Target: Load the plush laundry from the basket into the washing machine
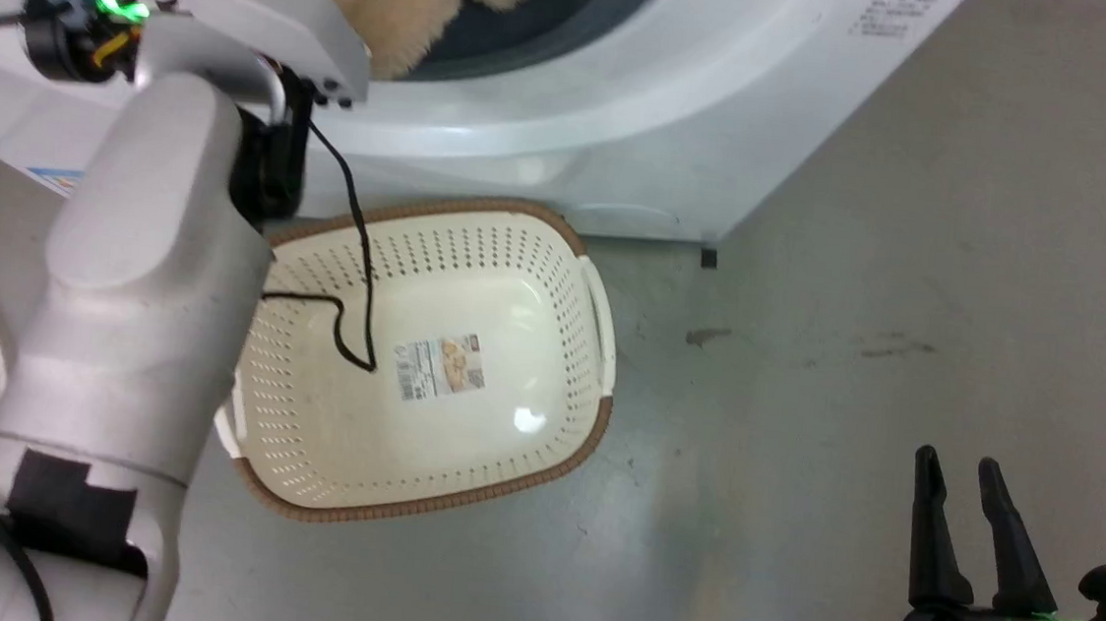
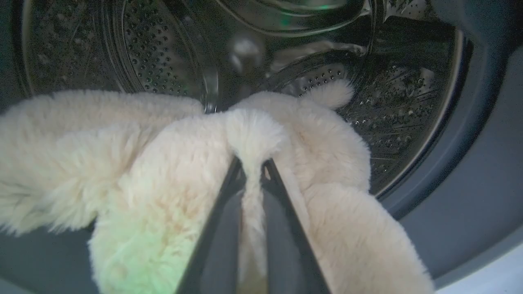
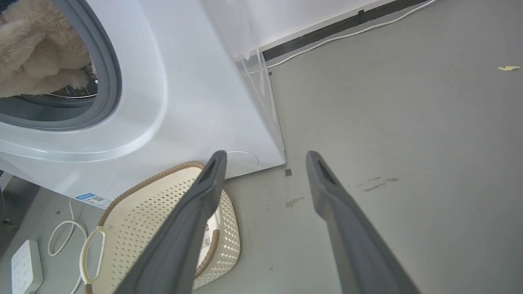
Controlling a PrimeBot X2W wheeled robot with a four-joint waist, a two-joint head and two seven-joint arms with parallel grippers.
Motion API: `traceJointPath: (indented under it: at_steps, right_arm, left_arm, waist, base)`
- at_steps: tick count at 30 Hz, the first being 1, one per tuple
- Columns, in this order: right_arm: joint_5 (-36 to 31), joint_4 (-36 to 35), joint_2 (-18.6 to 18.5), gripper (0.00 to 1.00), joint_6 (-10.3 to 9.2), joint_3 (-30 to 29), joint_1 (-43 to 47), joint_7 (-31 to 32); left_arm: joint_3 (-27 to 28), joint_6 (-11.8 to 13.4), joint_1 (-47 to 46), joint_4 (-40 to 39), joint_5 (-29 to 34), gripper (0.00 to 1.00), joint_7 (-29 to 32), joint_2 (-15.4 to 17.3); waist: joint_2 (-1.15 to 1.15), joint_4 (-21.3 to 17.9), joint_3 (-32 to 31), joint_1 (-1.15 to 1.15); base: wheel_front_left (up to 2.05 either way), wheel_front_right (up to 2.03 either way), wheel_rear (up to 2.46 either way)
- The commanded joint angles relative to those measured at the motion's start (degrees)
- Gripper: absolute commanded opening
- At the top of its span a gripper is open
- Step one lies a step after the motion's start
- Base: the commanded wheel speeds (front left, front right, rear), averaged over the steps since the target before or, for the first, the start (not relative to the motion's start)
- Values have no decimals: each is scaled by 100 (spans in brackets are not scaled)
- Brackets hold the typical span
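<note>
The washing machine (image 1: 628, 109) is shared by the downward head view and the oblique right wrist view; its drum (image 2: 155, 49) is faced closely from the left wrist.

The plush laundry (image 2: 163, 163) lies in the washing machine (image 1: 630, 90), the basket (image 1: 479, 245) on the floor (image 1: 907, 329) just before it.

One washing machine (image 1: 628, 109); one basket (image 1: 442, 211) before it, bearing one label sticker (image 1: 445, 366); one plush laundry (image 2: 163, 163) inside it. Two tools: left tool (image 2: 252, 163), right tool (image 1: 958, 461). One power strip (image 3: 24, 265) beside the washing machine.
</note>
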Motion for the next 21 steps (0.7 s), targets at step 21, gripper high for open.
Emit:
traceJointPath:
  at_steps: [21]
  right_arm:
    - [254,-289,-4,100,5,270,-336,-25]
  left_arm:
    - [124,-105,-1910,6,568,0,-75,511]
  waist:
    - [0,-664,1542,-1]
  base:
    - [0,0,0]
